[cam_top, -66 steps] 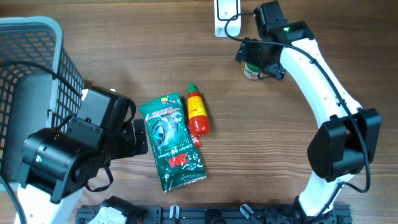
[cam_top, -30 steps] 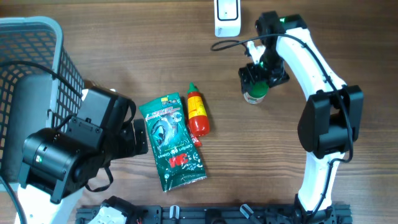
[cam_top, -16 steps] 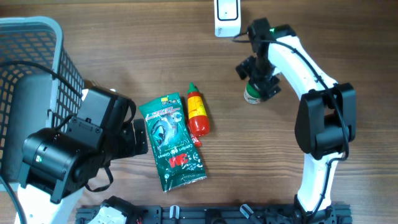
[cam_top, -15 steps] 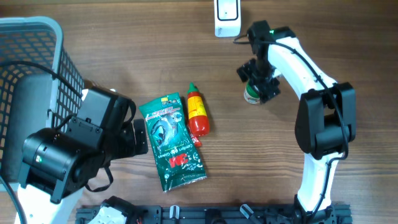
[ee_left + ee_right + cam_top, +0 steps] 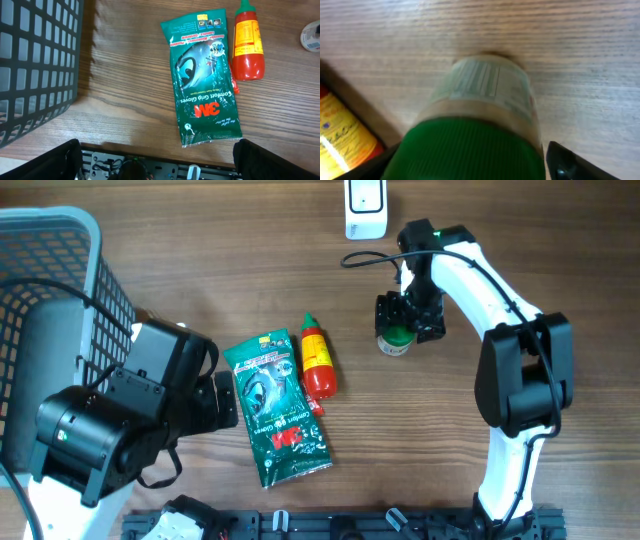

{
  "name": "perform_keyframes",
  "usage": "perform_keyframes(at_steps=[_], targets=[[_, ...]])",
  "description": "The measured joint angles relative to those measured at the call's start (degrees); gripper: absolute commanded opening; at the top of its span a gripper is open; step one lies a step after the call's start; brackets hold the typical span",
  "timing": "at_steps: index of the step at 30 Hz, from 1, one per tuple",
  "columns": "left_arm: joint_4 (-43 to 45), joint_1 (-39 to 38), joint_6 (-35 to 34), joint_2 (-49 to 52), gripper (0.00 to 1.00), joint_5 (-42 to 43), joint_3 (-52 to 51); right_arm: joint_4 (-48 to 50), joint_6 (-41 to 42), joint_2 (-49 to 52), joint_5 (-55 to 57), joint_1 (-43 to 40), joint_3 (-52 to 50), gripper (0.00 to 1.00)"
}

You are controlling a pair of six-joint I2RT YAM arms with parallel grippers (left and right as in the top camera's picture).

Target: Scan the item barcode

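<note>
Jar (image 5: 391, 345) sits at 1 o'clock on the tabletop (image 5: 200, 260), under the right hand (image 5: 407, 318). Scanner (image 5: 365, 205) is well apart at 12 o'clock from it.

Risks, my read:
- The open fingers are around the lid (image 5: 470, 150) only. It's round and ribbed, so the jar could twist or slip out on a lift.
- Barcode (image 5: 482, 80) is on the curved label. If the wrist doesn't turn it toward the scanner window, no read.
- Cord (image 5: 365, 256) loops just by the right arm at 11 o'clock of the jar. A swing to the scanner could snag it and drag the scanner.
- Bottle (image 5: 317, 358) is near at 9 o'clock. A low sweep that way could knock it.

Right hand: fingers spread wide, one each side of the lid. I read that as not yet gripping the jar, which looks tilted, base near or on the wood.

Left hand (image 5: 157, 145): fully spread, holding nothing, touching nothing, hovering by the pack (image 5: 205, 80).
</note>
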Motion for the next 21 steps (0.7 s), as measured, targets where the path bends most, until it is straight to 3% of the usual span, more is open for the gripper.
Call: perform_keyframes(at_steps=[3,7,12,14,21], targets=[[0.0,0.0,0.0,0.0,1.0,0.0,0.0,-0.8,3.0,-0.3,-0.2,0.0,4.0,1.0],[0.0,0.0,0.0,0.0,1.0,0.0,0.0,0.1,10.8,-2.6,-0.3,0.0,5.1,0.99],[0.0,0.0,0.0,0.0,1.0,0.0,0.0,4.3,13.2,-2.8,3.3,2.3,-0.7,1.0],[0.0,0.0,0.0,0.0,1.0,0.0,0.0,6.0,15.1,-2.8,6.0,3.9,-3.8,0.9],[0.0,0.0,0.0,0.0,1.0,0.0,0.0,11.6,18.5,-2.7,9.5,4.2,-9.3,0.8]])
